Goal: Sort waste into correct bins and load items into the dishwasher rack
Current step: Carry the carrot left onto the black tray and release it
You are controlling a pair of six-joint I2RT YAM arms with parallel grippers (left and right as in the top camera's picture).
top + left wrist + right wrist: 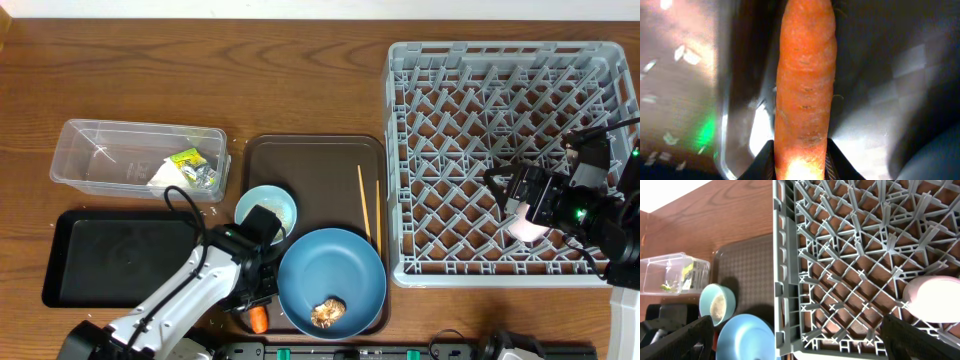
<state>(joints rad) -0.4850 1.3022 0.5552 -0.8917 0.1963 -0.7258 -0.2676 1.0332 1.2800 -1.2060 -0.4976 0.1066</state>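
- Carrot: at the front-left corner of the brown serving tray, just beside the blue plate. It runs lengthwise through the left wrist view.
- Left claw: narrow, fingers against both sides of the carrot's near end. Reads as a grip. Can't tell if it's off the tray yet.
- Step, my read: waste sorting, carrot pickup.
- Next: lift straight up to clear the tray lip and plate rim, then swing left to a bin.
- Clear tub holds wrapper and paper bits, so food likely goes in the black tray.
- Grip sits at one end, so the carrot may pivot. Go slow.
- Right claw: wide, holding nothing, over the rack. Pinkish cup sits in the rack beside it.
- Left to do: food lump on the plate, chopsticks on the serving tray.
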